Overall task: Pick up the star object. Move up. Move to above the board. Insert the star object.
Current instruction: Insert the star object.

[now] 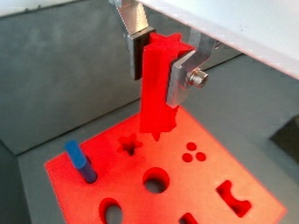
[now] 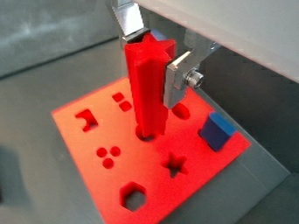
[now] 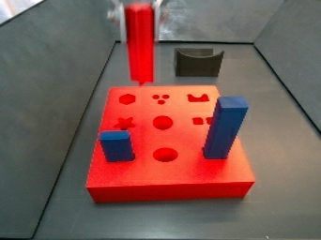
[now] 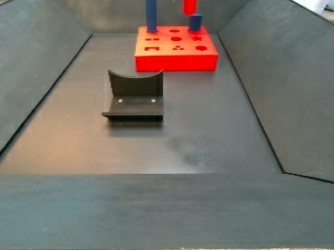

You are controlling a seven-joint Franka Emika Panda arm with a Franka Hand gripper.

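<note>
My gripper [image 1: 160, 66] is shut on the top of the star object [image 1: 155, 92], a slender red peg with a star cross-section, hanging upright. It also shows in a wrist view [image 2: 146, 87] and a side view [image 3: 139, 42]. The board [image 3: 170, 178], a red square slab with shaped holes, lies below. The peg's lower end hovers above the board's far left part, clear of its surface. The star hole [image 3: 124, 123] is open; it also shows in both wrist views [image 1: 131, 143] [image 2: 176, 163]. In a side view the peg [image 4: 190, 6] is cut off by the frame edge.
A tall blue block [image 3: 226, 127] and a short blue block [image 3: 115, 145] stand in the board. The dark fixture [image 4: 135, 95] stands on the grey floor apart from the board [image 4: 177, 61]. Sloping grey walls [image 4: 39, 88] enclose the floor.
</note>
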